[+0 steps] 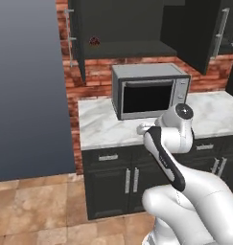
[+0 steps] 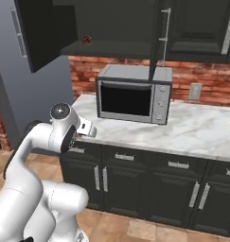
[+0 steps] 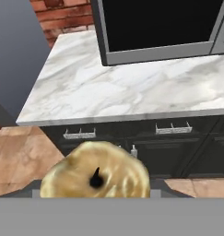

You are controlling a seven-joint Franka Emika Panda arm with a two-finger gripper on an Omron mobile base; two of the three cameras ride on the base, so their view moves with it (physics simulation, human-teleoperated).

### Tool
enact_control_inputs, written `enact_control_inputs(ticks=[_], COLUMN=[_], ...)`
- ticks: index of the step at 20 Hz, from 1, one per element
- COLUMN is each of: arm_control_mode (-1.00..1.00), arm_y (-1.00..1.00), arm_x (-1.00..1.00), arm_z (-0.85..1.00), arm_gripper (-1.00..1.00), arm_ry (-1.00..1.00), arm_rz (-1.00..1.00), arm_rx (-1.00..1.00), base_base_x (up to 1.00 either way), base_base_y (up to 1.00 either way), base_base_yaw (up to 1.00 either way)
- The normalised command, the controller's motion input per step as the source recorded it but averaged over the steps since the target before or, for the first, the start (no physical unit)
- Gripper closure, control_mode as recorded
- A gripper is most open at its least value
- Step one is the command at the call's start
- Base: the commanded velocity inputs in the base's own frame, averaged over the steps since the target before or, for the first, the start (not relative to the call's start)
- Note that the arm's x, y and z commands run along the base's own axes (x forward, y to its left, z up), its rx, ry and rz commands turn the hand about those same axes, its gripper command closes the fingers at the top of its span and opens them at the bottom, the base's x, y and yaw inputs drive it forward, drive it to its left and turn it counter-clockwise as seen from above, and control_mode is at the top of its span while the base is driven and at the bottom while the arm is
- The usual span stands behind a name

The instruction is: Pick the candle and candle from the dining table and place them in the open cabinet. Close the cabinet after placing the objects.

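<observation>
1. Squat golden candle (image 3: 96,173) sits right at the gripper (image 3: 96,196), seen from the top with its dark wick. Looks held between the two finger tips, but the tips hide behind the wax, so cannot tell for sure.
2. Could slip out on the way up. Round, smooth wax, held only at the sides. Would drop to the brown floor tiles (image 1: 36,206) or roll off the marble counter (image 1: 101,127).
3. Open cabinet (image 1: 137,48) hangs high, above the grey microwave (image 1: 149,91). Long lift needed from low in front of the counter. Could bump the counter edge or the microwave top on the way.
4. Cabinet doors (image 2: 38,33) stand open to both sides. Could hit a door with the arm (image 1: 168,158) and swing it.
5. Small dark-red lump (image 1: 94,41) already sits on the shelf. Could knock it if the candle goes down too close.
6. Could tip the candle over if let go before it rests flat on the shelf.
7. Other candle not placed yet. Shutting the doors too soon would be wrong.
</observation>
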Motion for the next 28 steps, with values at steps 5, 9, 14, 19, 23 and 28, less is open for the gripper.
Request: enact_control_inputs(ticks=[5, 9, 14, 19, 23, 28], arm_control_mode=[1.0, 1.0, 1.0, 1.0, 1.0, 1.0], arm_y=[0.0, 0.0, 0.0, 0.0, 0.0, 0.0], arm_x=[0.0, 0.0, 0.0, 0.0, 0.0, 0.0], arm_z=[0.0, 0.0, 0.0, 0.0, 0.0, 0.0], arm_gripper=[1.0, 1.0, 1.0, 1.0, 1.0, 1.0], arm_ry=[0.0, 0.0, 0.0, 0.0, 0.0, 0.0], arm_rz=[0.0, 0.0, 0.0, 0.0, 0.0, 0.0], arm_rx=[0.0, 0.0, 0.0, 0.0, 0.0, 0.0], base_base_x=[0.54, 0.47, 0.39, 0.38, 0.4, 0.39], base_base_y=[0.0, 0.0, 0.0, 0.0, 0.0, -0.01], base_base_yaw=[0.0, 0.0, 0.0, 0.0, 0.0, 0.0])
